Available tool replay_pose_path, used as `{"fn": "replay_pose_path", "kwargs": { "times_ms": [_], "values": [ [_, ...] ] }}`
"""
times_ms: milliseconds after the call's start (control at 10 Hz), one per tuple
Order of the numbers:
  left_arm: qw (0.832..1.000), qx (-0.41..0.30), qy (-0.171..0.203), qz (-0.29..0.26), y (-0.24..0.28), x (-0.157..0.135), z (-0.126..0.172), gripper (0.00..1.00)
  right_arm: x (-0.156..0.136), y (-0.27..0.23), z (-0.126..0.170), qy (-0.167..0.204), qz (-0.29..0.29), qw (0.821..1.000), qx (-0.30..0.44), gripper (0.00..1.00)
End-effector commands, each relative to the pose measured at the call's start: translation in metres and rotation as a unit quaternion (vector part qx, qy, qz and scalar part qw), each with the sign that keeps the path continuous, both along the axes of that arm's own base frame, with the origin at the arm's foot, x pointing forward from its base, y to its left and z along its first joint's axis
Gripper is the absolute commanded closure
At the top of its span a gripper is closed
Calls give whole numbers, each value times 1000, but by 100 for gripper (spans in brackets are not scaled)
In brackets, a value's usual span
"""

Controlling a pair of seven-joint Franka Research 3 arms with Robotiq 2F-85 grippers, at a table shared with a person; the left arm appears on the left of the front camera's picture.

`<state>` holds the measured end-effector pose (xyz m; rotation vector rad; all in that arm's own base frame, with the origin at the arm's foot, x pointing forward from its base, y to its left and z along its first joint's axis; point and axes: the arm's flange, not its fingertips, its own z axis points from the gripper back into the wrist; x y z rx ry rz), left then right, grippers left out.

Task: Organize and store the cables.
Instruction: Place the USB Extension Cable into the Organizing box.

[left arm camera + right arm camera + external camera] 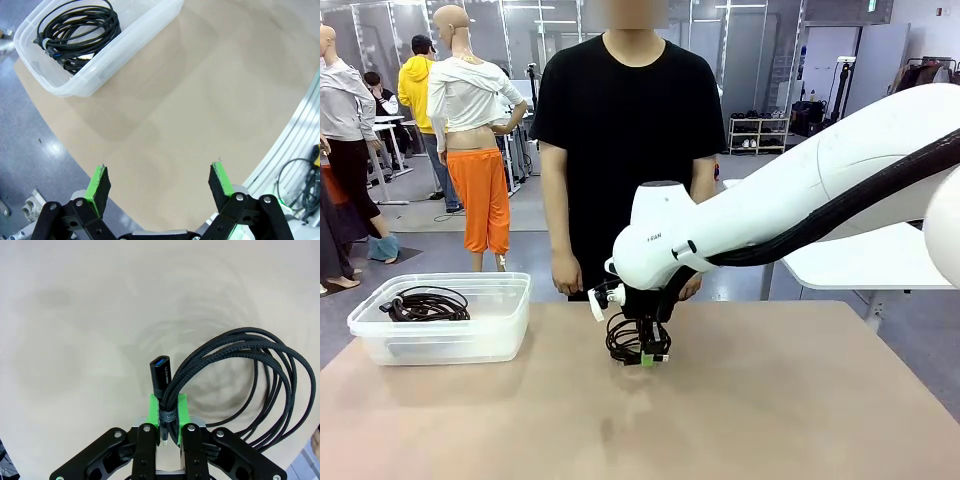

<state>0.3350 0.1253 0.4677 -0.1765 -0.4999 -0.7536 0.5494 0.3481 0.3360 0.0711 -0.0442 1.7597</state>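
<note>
My right gripper (647, 355) is shut on a coiled black cable (625, 338) and holds it just above the middle of the brown table. In the right wrist view the green pads (155, 406) pinch the cable's strap, with a black plug end (161, 374) sticking up and the cable's loops (260, 385) hanging off to the right. My left gripper (159, 181) stands open over bare tabletop with nothing between its fingers. Another coiled black cable (80, 30) lies inside the clear plastic bin (145, 27), which sits at the table's left (515, 330).
A person in a black shirt (625, 120) stands at the far edge, hands hanging by the table behind my right arm. The table edge (60, 145) runs near my left gripper, with floor beyond. Bare tabletop (770, 400) spreads to the front and right.
</note>
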Motion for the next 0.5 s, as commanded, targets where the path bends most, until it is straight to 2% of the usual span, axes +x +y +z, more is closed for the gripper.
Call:
{"fn": "replay_pose_path", "kwargs": {
  "times_ms": [0, 100, 400],
  "values": [
    [1000, -1, -3, 11, -3, 1, 2, 0, 0, 5, -12, -8, -32, 999, -15, 100],
    [1000, -1, -3, 11, -3, 1, 2, 0, 0, 7, -18, 2, -41, 999, -15, 100],
    [1000, -1, -3, 11, -3, 1, 2, 0, 0, 2, -23, -3, -54, 998, -19, 100]
  ]
}}
